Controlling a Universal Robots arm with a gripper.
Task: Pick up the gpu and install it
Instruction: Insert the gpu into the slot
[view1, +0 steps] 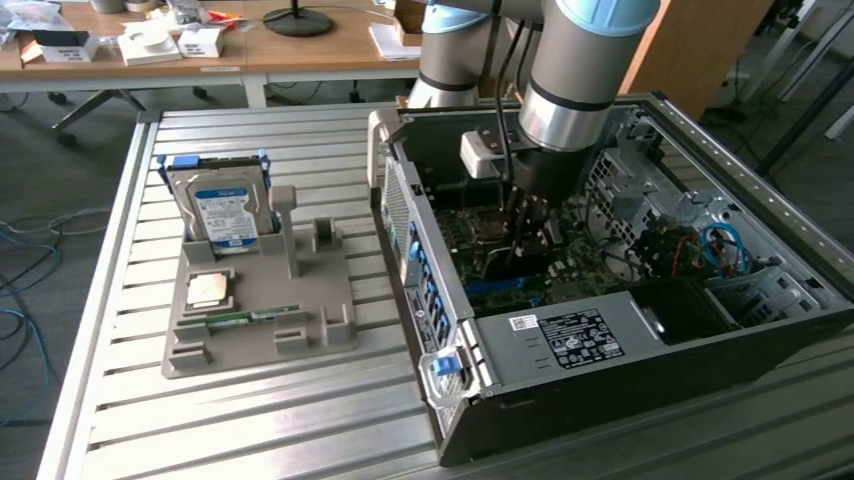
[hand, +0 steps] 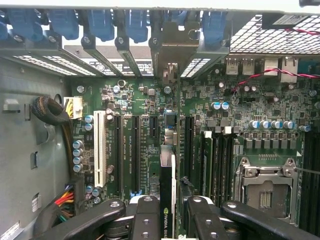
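**Card held edge-on inside the open computer case**

We list items from the exterior view's left to its right; first, a grey holder tray (view1: 260, 325) on the slatted metal table (view1: 120, 400), well apart from the case; standing upright in its back slot, a silver hard drive (view1: 223, 213) with a blue-and-white label, its print too small for us to read; lying flat in front, a small square chip (view1: 206, 290) and a slim green memory stick (view1: 240, 318); next, the open computer case (view1: 601, 290), its power supply carrying a white label (view1: 577, 337) we cannot read; over the case, the arm reaching down into it, the gripper (view1: 523, 222) low above the motherboard.

In the wrist view we record the motherboard (hand: 125, 100) with a white expansion slot (hand: 99, 148) and several black slots beside it; white lettering printed between the slots stays illegible to us; the empty processor socket (hand: 265, 187); the gripper (hand: 167, 220) with its black fingers (hand: 145, 217) clamped on the gpu (hand: 167, 190), which stands on edge between them, over the motherboard among the black slots; on its dark face we read "NVIDIA QUA", the rest cut off; its metal bracket end points toward the rear slot covers with blue latches (hand: 135, 25).
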